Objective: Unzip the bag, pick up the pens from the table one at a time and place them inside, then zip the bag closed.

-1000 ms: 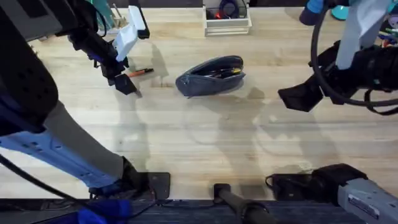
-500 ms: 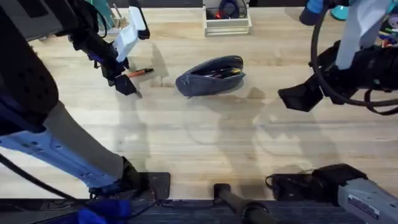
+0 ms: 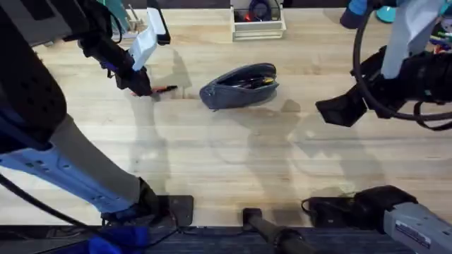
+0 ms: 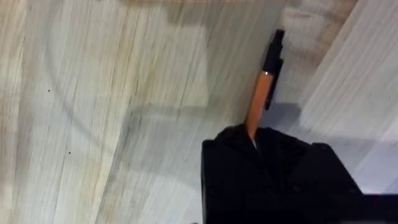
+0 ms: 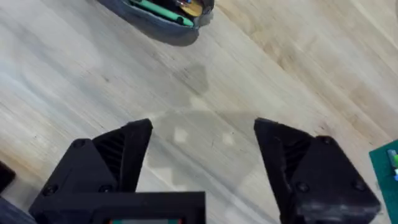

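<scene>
The blue-grey bag [image 3: 239, 87] lies unzipped at the middle of the table [image 3: 226, 162], with dark and yellow items showing through its opening. In the right wrist view the bag [image 5: 163, 14] shows green and yellow contents. An orange pen [image 3: 164, 89] with a black end lies left of the bag. My left gripper [image 3: 144, 89] sits down over that pen's near end. In the left wrist view the orange pen [image 4: 260, 99] runs out from between the closed black fingers of my left gripper [image 4: 252, 134]. My right gripper [image 3: 337, 110] hovers open to the right of the bag, fingers [image 5: 134, 149] wide apart.
A white tray [image 3: 258, 28] holding red and dark items stands at the table's back edge behind the bag. Teal objects sit at the far right corner. A green item [image 5: 392, 163] lies near my right gripper. Bare wood stretches across the front of the table.
My left gripper has closed and shifted slightly right onto the orange pen, covering most of it. The bag and my right arm have not moved.
</scene>
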`<action>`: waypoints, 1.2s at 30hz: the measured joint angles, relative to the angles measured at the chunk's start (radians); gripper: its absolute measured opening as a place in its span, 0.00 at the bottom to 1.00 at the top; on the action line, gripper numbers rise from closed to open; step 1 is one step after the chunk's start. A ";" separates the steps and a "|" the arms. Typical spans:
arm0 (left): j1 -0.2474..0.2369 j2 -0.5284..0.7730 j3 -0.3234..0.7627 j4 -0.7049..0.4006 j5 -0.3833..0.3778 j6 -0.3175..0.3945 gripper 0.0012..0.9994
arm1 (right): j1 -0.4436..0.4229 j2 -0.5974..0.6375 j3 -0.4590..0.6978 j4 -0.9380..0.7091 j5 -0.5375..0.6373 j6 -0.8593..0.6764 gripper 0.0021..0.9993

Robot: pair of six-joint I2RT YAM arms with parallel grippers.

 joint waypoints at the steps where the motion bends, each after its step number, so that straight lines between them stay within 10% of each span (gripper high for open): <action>1: 0.000 0.000 0.000 0.000 0.001 0.000 0.05 | 0.000 0.000 0.000 0.000 0.000 0.000 1.00; 27: 0.000 -0.003 0.005 -0.015 0.174 -0.066 0.04 | 0.000 0.000 0.000 0.000 0.000 0.000 1.00; 36: 0.000 -0.210 0.006 -0.023 0.198 -0.132 0.04 | 0.000 0.000 0.000 0.000 0.000 0.000 1.00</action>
